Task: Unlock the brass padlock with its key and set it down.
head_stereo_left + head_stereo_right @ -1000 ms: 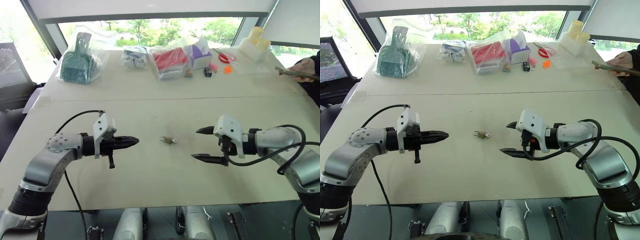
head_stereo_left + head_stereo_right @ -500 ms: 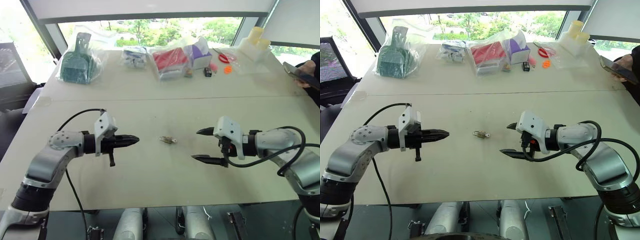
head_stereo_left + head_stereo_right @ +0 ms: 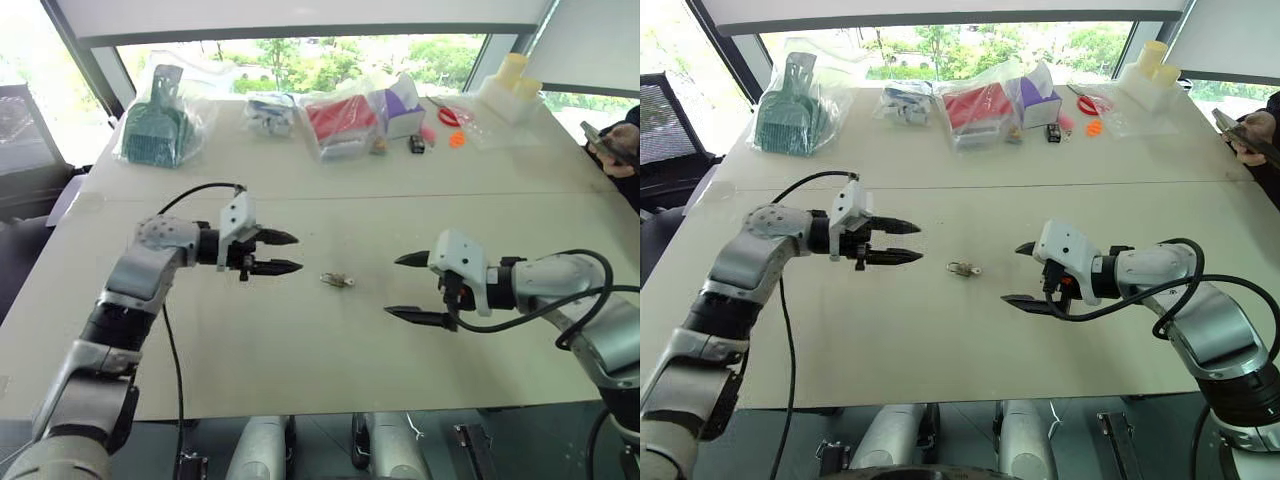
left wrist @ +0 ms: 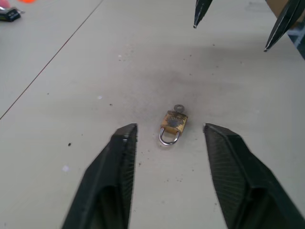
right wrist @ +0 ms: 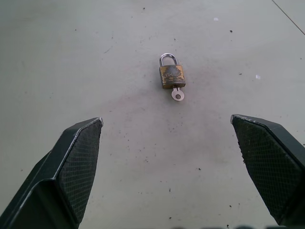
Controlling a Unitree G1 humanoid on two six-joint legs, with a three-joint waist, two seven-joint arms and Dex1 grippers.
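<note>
Person's hand [image 3: 622, 150] cut off at the edge; bagged items [image 3: 338, 120] too small to tell

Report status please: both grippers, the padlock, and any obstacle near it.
Left gripper open, right gripper open, both empty. Brass padlock flat on table between them, key in it. Nothing in the way.

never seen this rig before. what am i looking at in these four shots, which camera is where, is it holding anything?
It is a humanoid robot with two arms, each ending in a two-fingered black gripper. Two pictures come from a stereo camera on its head, looking down over a pale tabletop. The other two come from cameras on the wrists, looking along each gripper's fingers. The left gripper and the right gripper are both open and hold nothing. Between them lies a tiny yellowish-brass padlock with a silvery shackle, its small silvery key in the keyhole. Bagged items, including a green plastic dustpan, sit along the far edge. A person's hand shows at the far right.
</note>
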